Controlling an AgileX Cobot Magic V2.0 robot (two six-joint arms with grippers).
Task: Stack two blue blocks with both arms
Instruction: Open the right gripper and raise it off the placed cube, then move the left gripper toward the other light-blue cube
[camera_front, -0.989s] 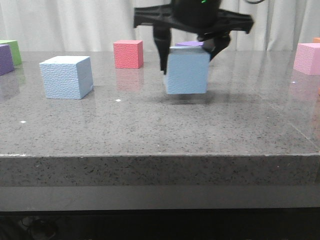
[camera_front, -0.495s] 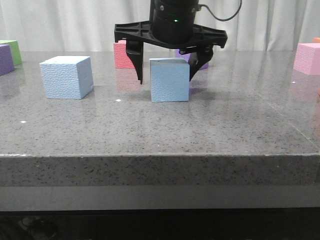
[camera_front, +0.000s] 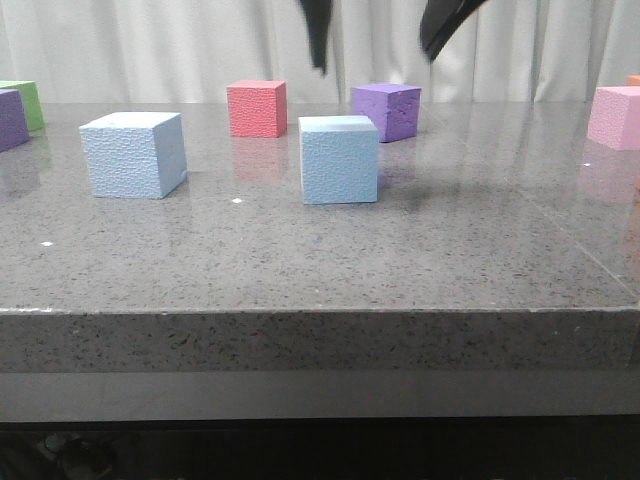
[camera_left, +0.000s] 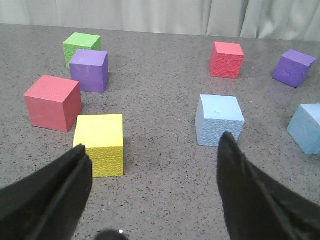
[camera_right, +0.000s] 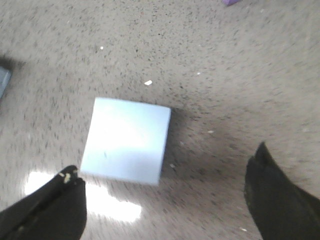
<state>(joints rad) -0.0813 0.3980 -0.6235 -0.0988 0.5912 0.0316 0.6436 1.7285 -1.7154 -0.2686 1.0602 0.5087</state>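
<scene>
Both black two-finger claws hung spread apart, gripping nothing.

One pale sky-blue pebbled foam cube (camera_front: 340, 160) sat mid-counter beneath the right claw (camera_front: 378, 30); the other sky-blue foam cube (camera_front: 133, 154) sat apart toward the counter's left edge, before the left claw (camera_left: 155, 182).

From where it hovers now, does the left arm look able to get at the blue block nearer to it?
Probably yes. The left gripper is open above the table, and the blue block sits ahead of its fingers with bare table on all sides. The yellow cube stands off to one side, not in the path.
</scene>
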